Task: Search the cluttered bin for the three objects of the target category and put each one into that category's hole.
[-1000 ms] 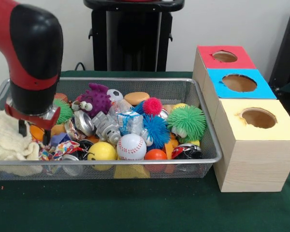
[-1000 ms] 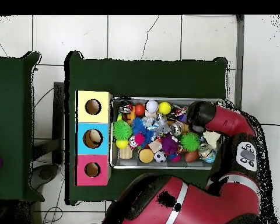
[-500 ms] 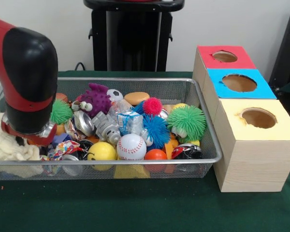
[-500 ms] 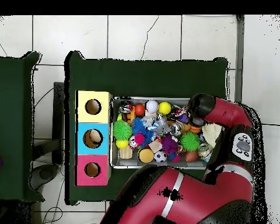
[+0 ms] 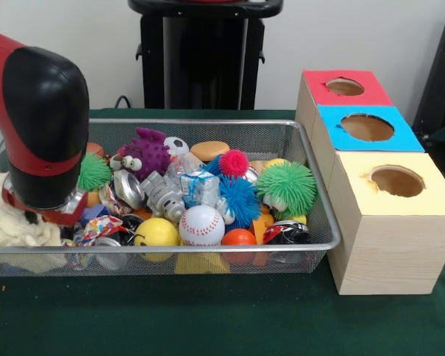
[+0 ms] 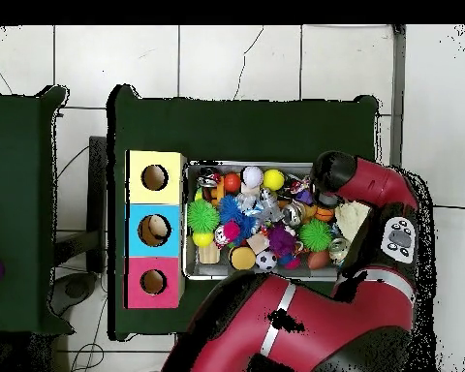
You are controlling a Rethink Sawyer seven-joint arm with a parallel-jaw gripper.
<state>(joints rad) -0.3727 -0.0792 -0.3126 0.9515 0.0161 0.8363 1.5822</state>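
Observation:
The wire mesh bin [image 5: 208, 248] lies across the table, full of toys; it also shows in the overhead view [image 6: 187, 225]. A small cloth piece with a multicolour print [image 5: 96, 228] lies at its front left. My gripper [image 5: 46, 215] is sunk into the clutter at the bin's left end, between that piece and the cream knitted cloth [image 5: 11, 222]. The black and red wrist [image 5: 44, 126] hides it, as it does in the overhead view [image 6: 331, 174]. The yellow-topped hole [image 5: 397, 181] is at the right, nearest the camera, and shows from above [image 6: 155, 177].
The blue-topped hole [image 5: 367, 127] and the red-topped hole [image 5: 345, 87] lie behind the yellow one. A baseball [image 5: 202, 225], a yellow ball [image 5: 156, 232], a green spiky ball [image 5: 285, 187] and a purple toy [image 5: 148, 150] crowd the bin. The black pedestal [image 5: 200, 59] stands behind.
The wrist has dropped and shifted towards the bin's left front, so the gripper tips seen a second ago are now buried. Almost nothing has moved in the last half second.

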